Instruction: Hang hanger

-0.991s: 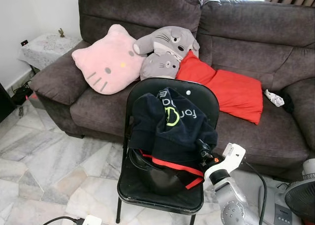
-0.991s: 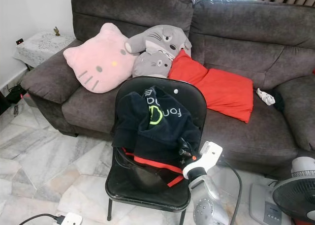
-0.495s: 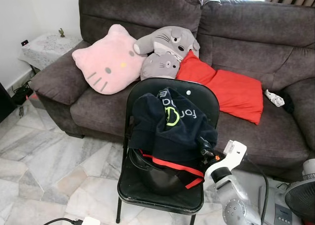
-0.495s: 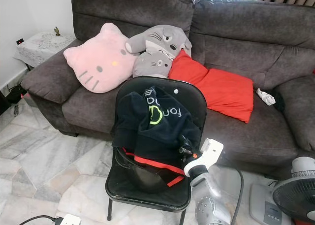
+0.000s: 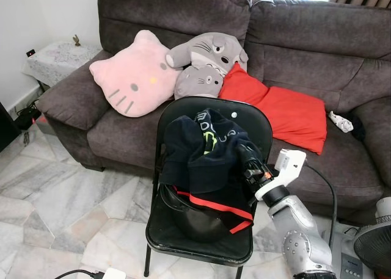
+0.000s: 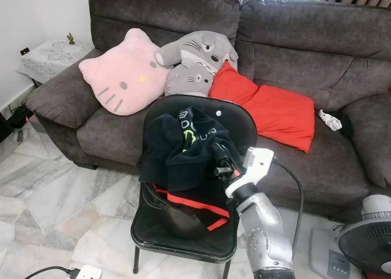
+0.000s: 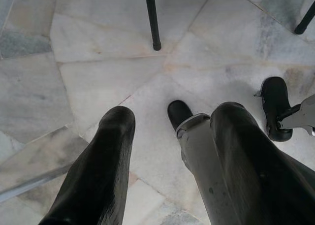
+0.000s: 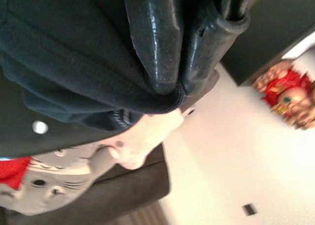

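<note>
Jaws of right gripper (image 5: 244, 154) clamped on dark garment (image 5: 204, 160) draped over black folding chair (image 5: 244, 117); left gripper (image 7: 167, 156) parted, hanging above marble floor (image 7: 98, 77).

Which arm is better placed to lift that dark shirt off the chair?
Right. The right tool is already pinched on the shirt draped over the chair. The left tool hangs open over the floor, away from it.

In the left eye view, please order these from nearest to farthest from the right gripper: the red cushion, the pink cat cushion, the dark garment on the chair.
1. Dark garment, pinched by the right gripper.
2. Red cushion, on the sofa behind it.
3. Pink cat cushion, far over at the sofa's left end.
</note>
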